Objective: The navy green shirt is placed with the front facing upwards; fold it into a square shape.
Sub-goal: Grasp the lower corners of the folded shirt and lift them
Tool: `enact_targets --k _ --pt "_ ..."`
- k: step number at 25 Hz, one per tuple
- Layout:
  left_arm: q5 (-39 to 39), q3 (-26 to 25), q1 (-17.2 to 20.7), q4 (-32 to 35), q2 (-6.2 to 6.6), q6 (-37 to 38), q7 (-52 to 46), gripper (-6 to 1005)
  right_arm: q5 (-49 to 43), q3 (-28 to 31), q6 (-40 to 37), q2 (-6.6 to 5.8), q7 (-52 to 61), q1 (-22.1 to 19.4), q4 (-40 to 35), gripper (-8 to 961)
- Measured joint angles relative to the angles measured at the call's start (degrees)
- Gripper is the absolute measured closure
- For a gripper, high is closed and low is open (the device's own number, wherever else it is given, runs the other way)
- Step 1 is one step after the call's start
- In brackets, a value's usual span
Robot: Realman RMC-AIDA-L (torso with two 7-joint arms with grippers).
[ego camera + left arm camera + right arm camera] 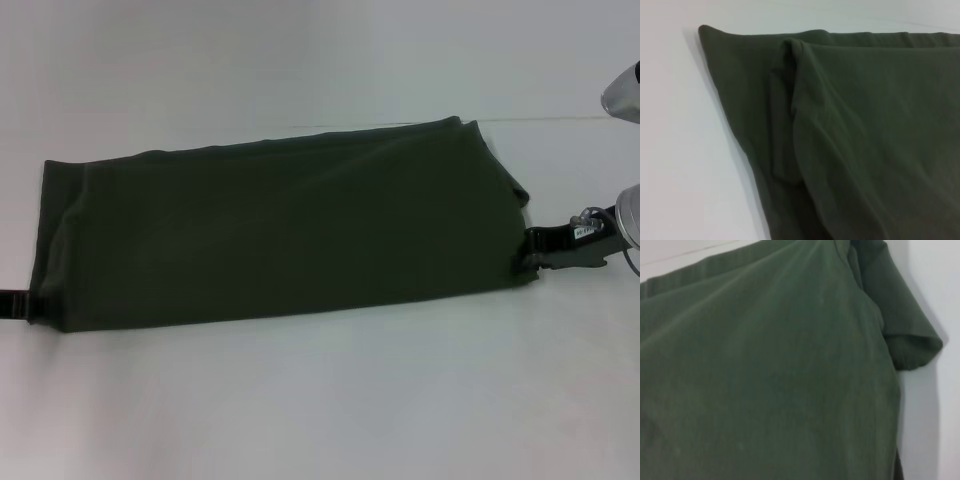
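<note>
White table [300, 400] bears folded navy green shirt [280, 230]; wrist views show cloth and table.

No legible text appeared; a small white label on the right tool [560, 250] bore marks too small to read.

Bare white table [320, 400] rings the folded navy green shirt [280, 235].
</note>
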Motion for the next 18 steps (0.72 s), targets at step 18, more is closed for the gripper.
enact_targets --k 18 --pt "4.2 -0.8 -0.3 3.2 1.16 9.5 -2.6 963 0.2 1.4 -15.6 -1.16 -8.6 -1.3 -2.9 927"
